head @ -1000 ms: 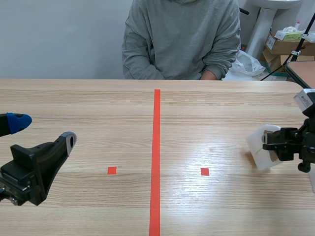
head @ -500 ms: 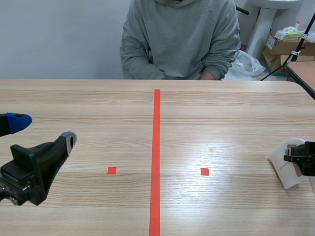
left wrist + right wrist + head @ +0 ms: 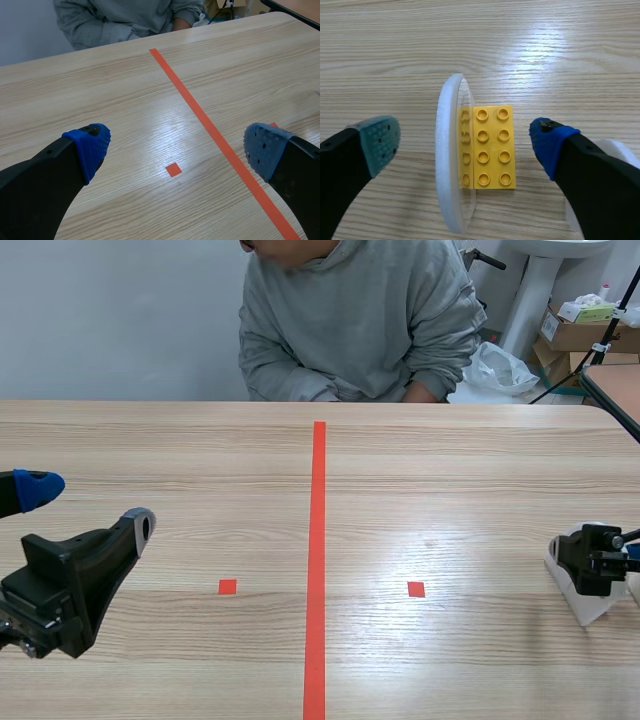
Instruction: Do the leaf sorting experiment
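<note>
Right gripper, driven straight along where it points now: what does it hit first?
Probably the white disc standing on edge, with the yellow studded brick against it; both lie ahead between the open fingers of the right gripper. Depth is unclear.

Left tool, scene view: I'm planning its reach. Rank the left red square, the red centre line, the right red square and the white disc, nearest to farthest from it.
1. Left red square, just right of the left tool.
2. Red centre line, mid-table.
3. Right red square, past the line.
4. White disc, far right edge.
</note>
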Robot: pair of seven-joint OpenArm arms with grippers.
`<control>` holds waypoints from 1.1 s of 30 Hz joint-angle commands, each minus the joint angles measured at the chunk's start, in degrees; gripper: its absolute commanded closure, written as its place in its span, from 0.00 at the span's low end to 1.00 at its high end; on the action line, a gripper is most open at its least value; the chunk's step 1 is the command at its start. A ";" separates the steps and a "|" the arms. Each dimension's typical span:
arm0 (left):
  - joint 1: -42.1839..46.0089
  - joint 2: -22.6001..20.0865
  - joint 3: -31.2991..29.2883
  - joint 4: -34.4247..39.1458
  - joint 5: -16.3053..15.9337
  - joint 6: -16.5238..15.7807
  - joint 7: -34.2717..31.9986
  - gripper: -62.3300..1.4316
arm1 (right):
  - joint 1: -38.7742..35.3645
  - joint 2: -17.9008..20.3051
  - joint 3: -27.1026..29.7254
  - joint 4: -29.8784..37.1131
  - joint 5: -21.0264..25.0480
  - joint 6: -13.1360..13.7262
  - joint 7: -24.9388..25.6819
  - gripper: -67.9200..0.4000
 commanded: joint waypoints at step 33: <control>-0.15 0.28 0.15 0.83 -0.37 0.09 -0.61 0.08 | -4.44 7.21 4.85 29.07 9.94 5.70 -3.63 0.15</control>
